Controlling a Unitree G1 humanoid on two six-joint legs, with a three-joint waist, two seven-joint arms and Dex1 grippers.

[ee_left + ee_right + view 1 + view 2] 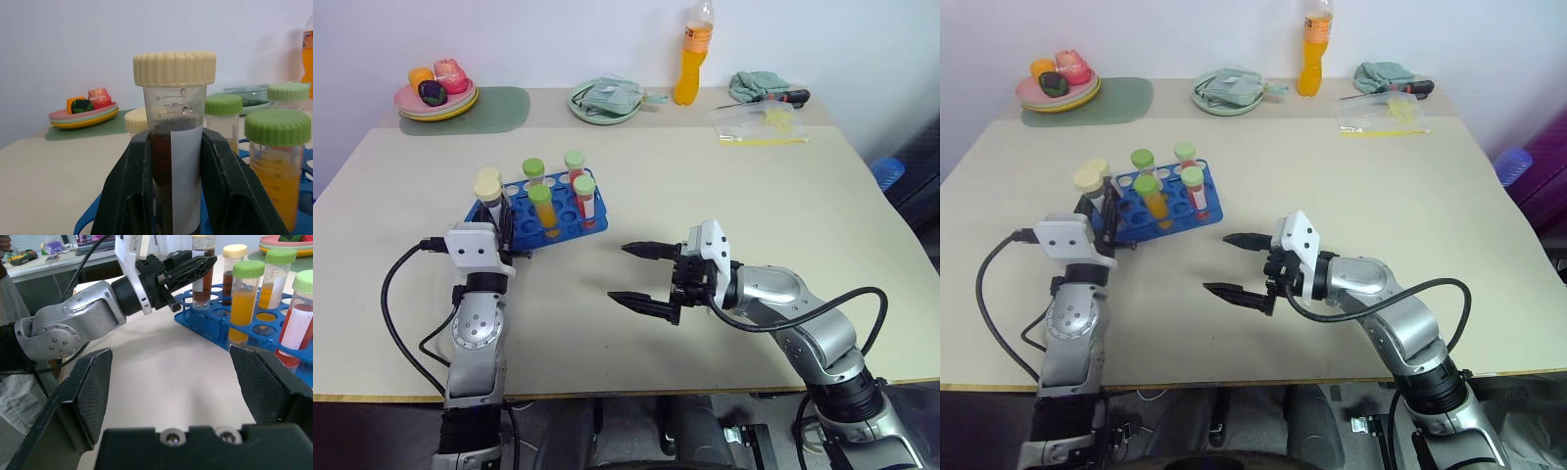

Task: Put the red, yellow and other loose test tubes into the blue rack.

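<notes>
The blue rack (pixel 563 217) stands left of the table's middle. It holds several capped test tubes, among them a yellow one (pixel 544 213) and a red one (pixel 586 204), both with green caps. My left gripper (pixel 173 205) is shut on a dark purple-brown test tube (pixel 172 147) with a cream cap and a white label. It holds that tube upright at the rack's near-left corner (pixel 201 281); how deep its lower end sits in a hole I cannot tell. My right gripper (pixel 621 273) hovers open and empty over the table right of the rack, pointing toward it.
Along the back edge are stacked plates with toy fruit (pixel 436 96) on a green mat (pixel 499 106), a green plate with a cloth (pixel 604 100), a tall orange drink bottle (pixel 694 59), a plastic bag (pixel 759 125) and a screwdriver (pixel 783 97).
</notes>
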